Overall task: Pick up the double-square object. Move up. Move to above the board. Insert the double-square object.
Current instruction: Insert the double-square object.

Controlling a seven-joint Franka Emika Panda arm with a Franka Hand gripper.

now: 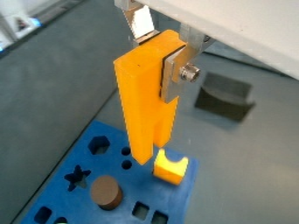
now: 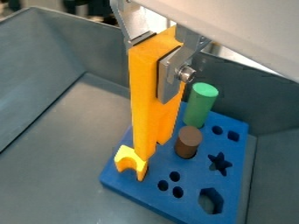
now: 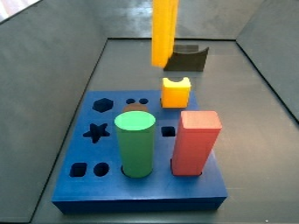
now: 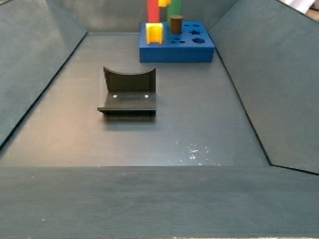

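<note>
My gripper (image 1: 158, 57) is shut on the top of the double-square object (image 1: 143, 101), a tall slim orange bar that hangs upright. Both wrist views show the silver fingers (image 2: 173, 74) clamped on its sides. The bar's lower end hovers above the blue board (image 1: 65, 171), close to the short yellow notched block (image 1: 170, 166). In a side view the bar (image 3: 165, 31) hangs above the board's (image 3: 105, 188) far edge, and the gripper itself is out of frame there.
On the board stand a green cylinder (image 3: 135, 144), a red square block (image 3: 197, 143), the yellow notched block (image 3: 176, 90) and a brown cylinder (image 2: 187, 140). The dark fixture (image 4: 129, 93) stands on the grey floor beyond the board. Grey walls enclose the bin.
</note>
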